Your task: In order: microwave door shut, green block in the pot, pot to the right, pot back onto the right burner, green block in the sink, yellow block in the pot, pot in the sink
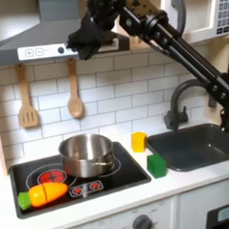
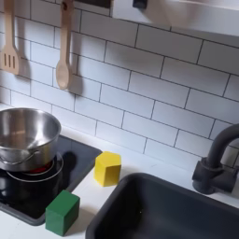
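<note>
Microwave door (image 1: 204,11) sits top right in the first exterior view, white with a grey vertical handle; looks flush with the body, not certain. Same view: arm reaches in from the right, claw (image 1: 86,49) hangs high in front of the range hood (image 1: 34,45), well above the pot (image 1: 87,154); fingers too dark and blurred, cannot tell how far they are spread, nothing seen in them. Pot sits on the stovetop (image 1: 125,174), interior looks bare. Yellow block (image 1: 139,141) is on the bench between stovetop and sink (image 1: 201,144), green block (image 1: 157,166) in front of it, just beside the stovetop edge. Orange toy carrot (image 1: 46,194) lies on the stovetop's front left corner. Two wooden utensils (image 1: 26,98) hang on the tile wall. Second exterior view is closer: pot (image 2: 25,135) over a red burner ring (image 2: 37,169), no contents seen from this angle. Yellow block (image 2: 107,168) and green block (image 2: 63,211) stand apart on the bench beside the stovetop. Sink (image 2: 163,210) basin appears bare, dark faucet (image 2: 215,159) at its back.
</note>
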Robot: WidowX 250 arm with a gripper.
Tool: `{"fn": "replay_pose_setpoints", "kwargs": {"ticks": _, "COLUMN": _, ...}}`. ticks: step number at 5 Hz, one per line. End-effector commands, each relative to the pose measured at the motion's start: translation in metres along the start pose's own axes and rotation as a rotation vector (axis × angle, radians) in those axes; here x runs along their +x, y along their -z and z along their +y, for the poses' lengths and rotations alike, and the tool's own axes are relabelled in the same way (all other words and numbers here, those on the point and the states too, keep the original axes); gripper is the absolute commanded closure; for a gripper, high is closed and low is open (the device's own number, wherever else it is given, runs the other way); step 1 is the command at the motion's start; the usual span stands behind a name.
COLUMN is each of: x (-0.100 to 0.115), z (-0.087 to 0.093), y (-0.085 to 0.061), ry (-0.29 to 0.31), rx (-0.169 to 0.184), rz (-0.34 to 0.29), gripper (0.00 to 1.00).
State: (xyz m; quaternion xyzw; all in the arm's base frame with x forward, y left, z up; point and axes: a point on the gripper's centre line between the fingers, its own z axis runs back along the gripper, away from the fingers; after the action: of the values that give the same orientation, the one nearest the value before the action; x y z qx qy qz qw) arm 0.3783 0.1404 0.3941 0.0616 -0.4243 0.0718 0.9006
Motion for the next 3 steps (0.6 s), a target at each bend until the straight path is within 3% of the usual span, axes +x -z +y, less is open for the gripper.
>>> {"fn": "replay_pose_setpoints", "kwargs": {"ticks": 1, "x": 0.007, "z": 0.0041, "y": 0.0088, "ry": -0.004, "rx": 0.01, "rz": -0.004, "gripper": 1.0}}
{"fn": "replay_pose_setpoints", "kwargs": {"ticks": 3, "x": 0.0118, "z": 0.0029, "y": 0.0141, "ry": -0.003, "rx": 0.003, "rz": -0.008, "gripper": 1.0}}
